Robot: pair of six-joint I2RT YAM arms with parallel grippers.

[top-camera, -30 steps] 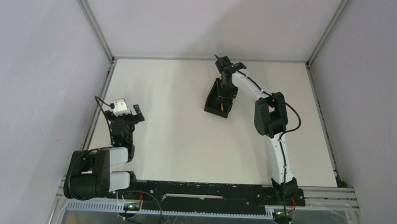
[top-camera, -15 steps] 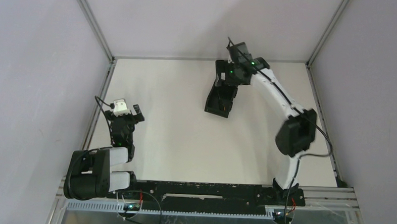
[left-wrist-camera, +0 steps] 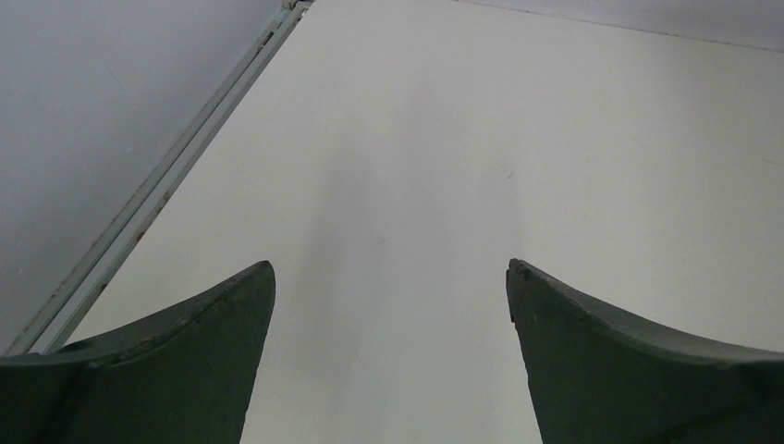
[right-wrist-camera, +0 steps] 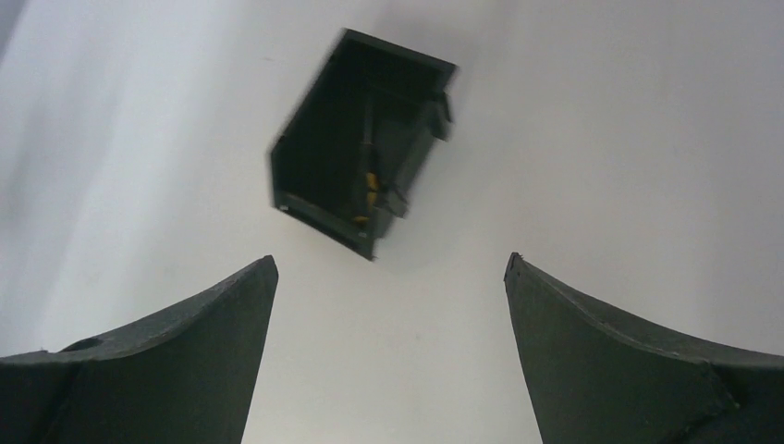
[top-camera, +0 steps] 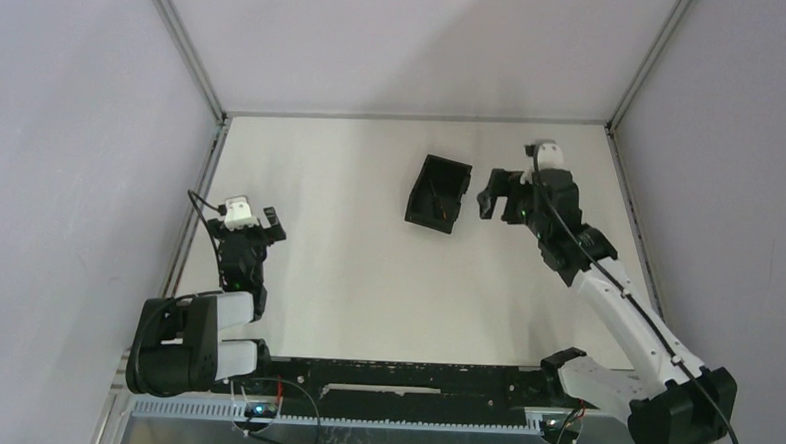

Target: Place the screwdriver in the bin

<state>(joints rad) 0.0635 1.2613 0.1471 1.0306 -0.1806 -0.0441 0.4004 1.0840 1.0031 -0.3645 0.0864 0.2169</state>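
Backed off to the right of the bin (top-camera: pixel 416 191), the right gripper (top-camera: pixel 498 195) hung spread and empty, while the screwdriver (right-wrist-camera: pixel 370 176) lay lengthwise inside the bin, upper centre of its wrist view.

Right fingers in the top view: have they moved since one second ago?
Yes. The right fingers were over the bin. Now they are beside it, on its right in the top view, apart from it and open.
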